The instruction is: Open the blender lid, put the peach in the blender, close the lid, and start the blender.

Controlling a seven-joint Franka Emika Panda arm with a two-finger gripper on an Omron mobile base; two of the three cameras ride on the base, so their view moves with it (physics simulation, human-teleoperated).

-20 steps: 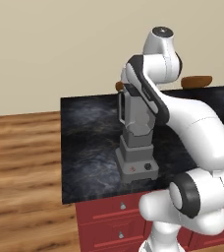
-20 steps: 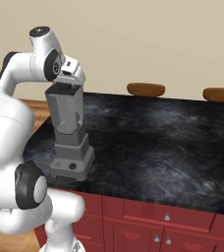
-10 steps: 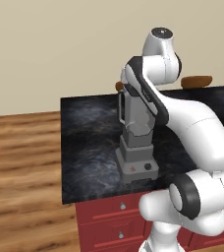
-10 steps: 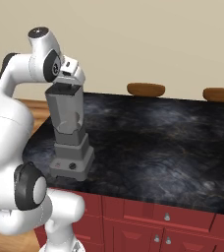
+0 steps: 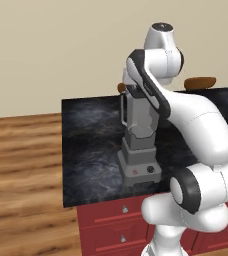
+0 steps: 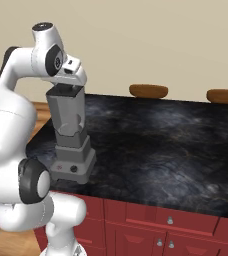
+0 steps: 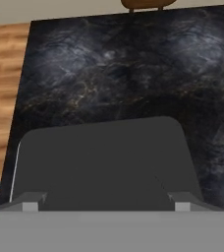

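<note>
Jaws straddle the blender lid (image 7: pixel 104 162) (spread wide apart).

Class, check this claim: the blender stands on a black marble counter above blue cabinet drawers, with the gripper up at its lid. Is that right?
One detail is wrong. The cabinet drawers are red, not blue, as the right base view shows. The rest holds: the blender stands on the black marble counter, with the gripper at the blender lid.

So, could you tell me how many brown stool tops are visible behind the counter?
2. One stool top sits beyond the counter's far edge near the middle, the other stool top further right. More may be hidden behind the arm.
</note>
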